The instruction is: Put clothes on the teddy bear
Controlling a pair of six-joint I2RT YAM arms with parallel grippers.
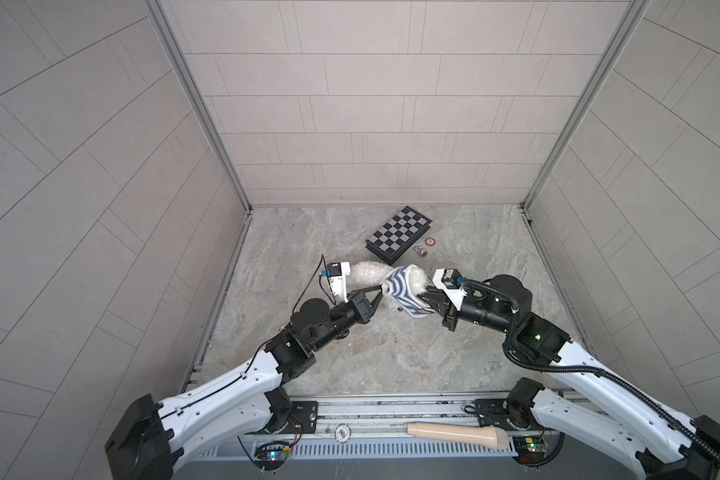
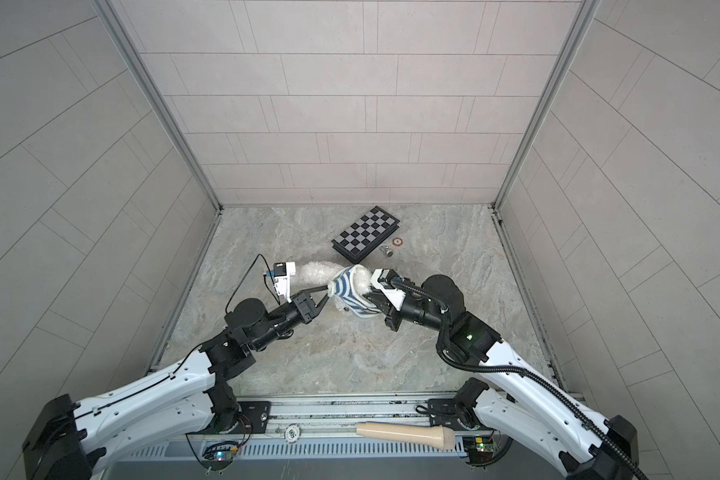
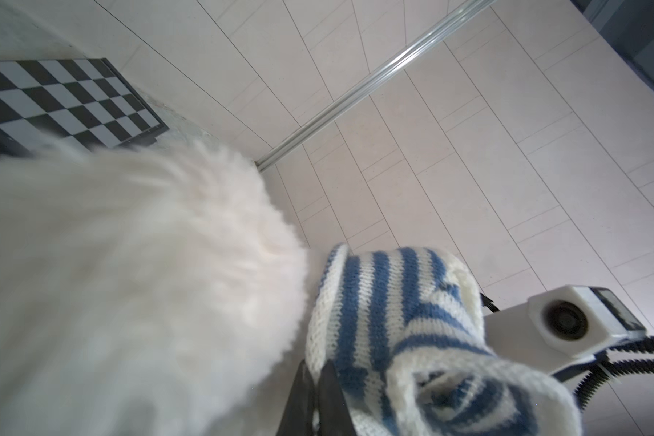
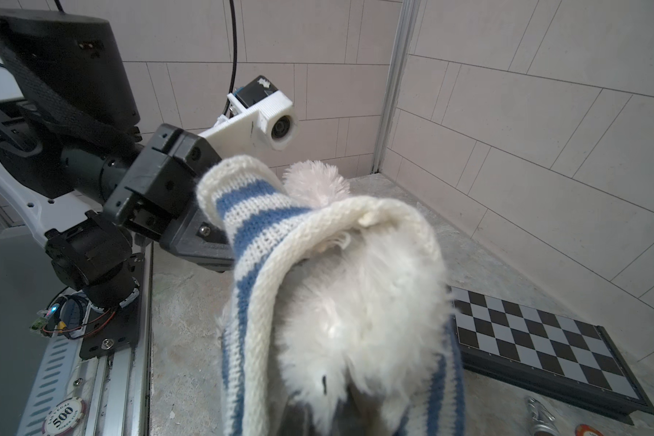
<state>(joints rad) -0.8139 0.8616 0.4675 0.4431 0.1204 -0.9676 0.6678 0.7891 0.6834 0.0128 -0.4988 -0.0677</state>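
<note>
Beige and tapered, an object (image 1: pixel 458 434) I cannot identify is lying along the front rail. Near it a poker chip (image 4: pixel 63 417) is showing the only legible writing, "LAS VEGAS", "500" and "POKER CLUB", in the right wrist view.

Beyond the rail, over the middle of the marbled table (image 1: pixel 391 357), both arms are holding the work up between them. The left gripper (image 1: pixel 378 287) is pinching one edge of the blue-and-white striped shirt (image 1: pixel 404 291) with clenched jaws. The right gripper (image 1: pixel 425 300) is clenching the white fur showing through the shirt's opening. The teddy bear (image 1: pixel 366 270) is sitting partly inside the stretched knit, apparently clear of the table, with white fluff sticking out at both ends. Which limb or end is poking out I cannot tell.

The bear is looking light, soft and squashy, so it is likely giving way rather than pushing back. Its long pile is probably slipping under a pinch, so taking a stubby limb or a deep fold of body seems safer than fur tips. The knit is stretching readily, making its ribbed hem the sensible hold. No label is showing on either.

Farther back, the chessboard (image 1: pixel 398 232) is lying just behind the bear, with a small metal piece (image 1: pixel 420 250) and a coppery disc (image 1: pixel 430 241) beside it.
</note>
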